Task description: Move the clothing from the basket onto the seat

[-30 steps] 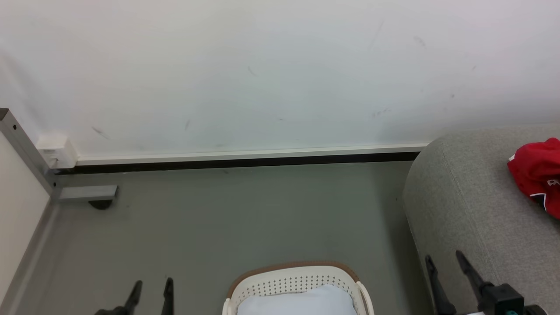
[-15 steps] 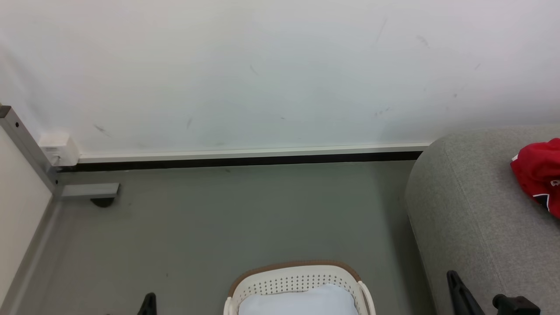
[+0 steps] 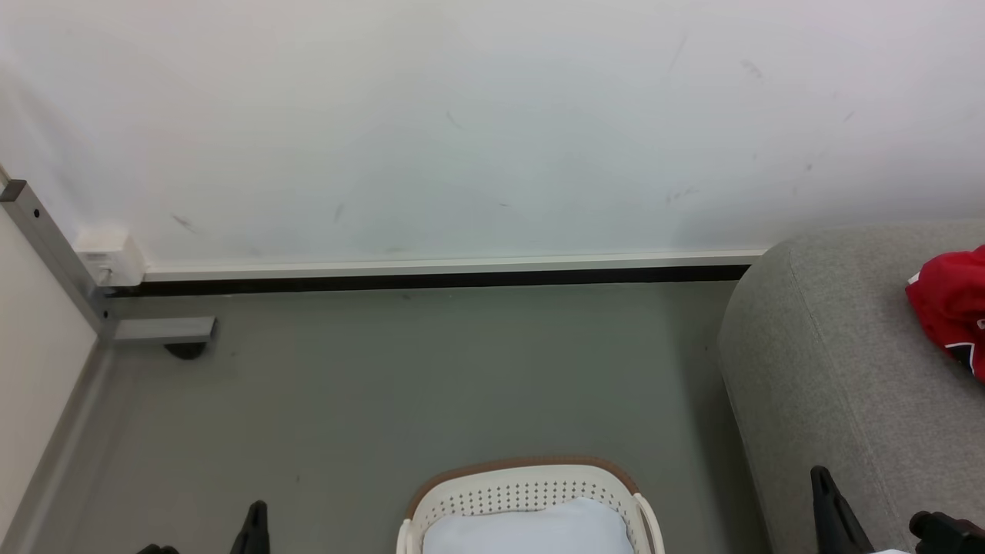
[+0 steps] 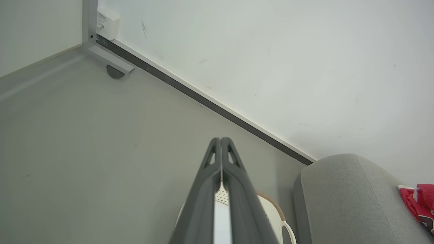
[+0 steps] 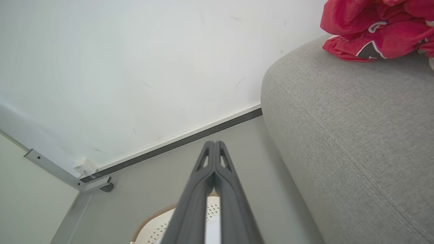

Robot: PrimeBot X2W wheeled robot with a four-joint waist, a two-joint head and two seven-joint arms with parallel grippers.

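Head view, basket: the basket [image 3: 531,483] stands on the grey floor [image 3: 400,385] at the near edge, cream-white with rows of holes and a brown rim. Pale padding [image 3: 527,532] lies in it.
Head view, seat: the seat [image 3: 831,369] takes the right side. Its rounded left end is near the basket but apart from it.
Head view, clothing: the clothing [image 3: 950,308] lies on top of the seat at the far right edge, cut off by the frame, red with white and black trim.
Head view, tools: the left tool [image 3: 256,519] is low at the near left over the floor, left of the basket. The right tool [image 3: 825,496] is low at the near right, before the seat's front.
Head view, surroundings: a scuffed white wall [image 3: 477,115] with a pale skirting [image 3: 446,269] over a dark strip. At the far left are a grey metal post [image 3: 54,246], a white box [image 3: 109,255] and a dark foot [image 3: 185,351].
Left wrist view, tool: the fingers [image 4: 203,196] are clenched tip to tip on nothing.
Left wrist view, in the way: the fingers cover the middle of the basket. The seat is right of it, with the clothing on its right end.
Right wrist view, tool: the fingers [image 5: 193,203] are clenched together, empty, over the basket's rim.
Right wrist view, clothing: bunched on the seat's top, with a black patch edged in white.
Writing: the marks on the clothing and on the box are too small to read.
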